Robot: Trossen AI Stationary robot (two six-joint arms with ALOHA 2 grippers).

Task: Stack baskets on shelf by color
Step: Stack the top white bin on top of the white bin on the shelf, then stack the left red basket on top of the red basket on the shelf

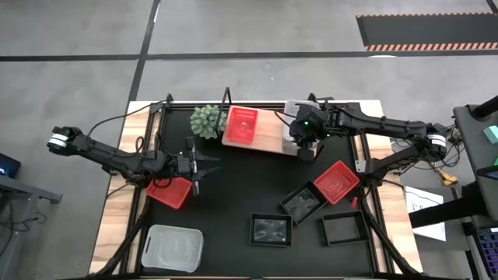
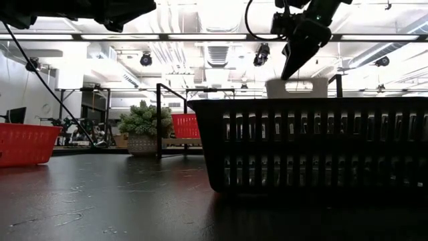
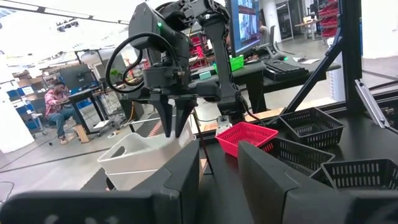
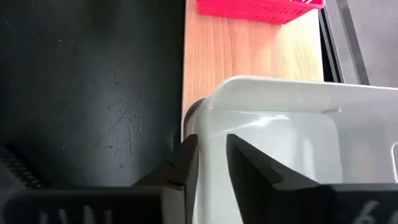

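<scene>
Seen from above, a black mat (image 1: 233,194) covers the table. At the left edge, the left arm reaches in toward centre-left; its left gripper (image 1: 196,165) hangs with fingers spread apart, empty, just beside a red basket (image 1: 170,191) lying tilted on the mat. Below that, in the lower left, sits a translucent white basket (image 1: 171,247).

At upper centre, a green spiky plant (image 1: 207,120) stands just left of the light wooden shelf (image 1: 268,134). A second red basket (image 1: 241,126) rests on the shelf's left part. At the shelf's right end, the right gripper (image 1: 303,145) is open around the rim of another white basket (image 4: 298,137), one finger inside the wall and one outside; the wrist view shows this basket over the board's edge.

In the lower centre and right lie three black baskets (image 1: 270,230), (image 1: 302,204), (image 1: 345,228), with a third red basket (image 1: 336,180) just above them, touching the middle black one.
</scene>
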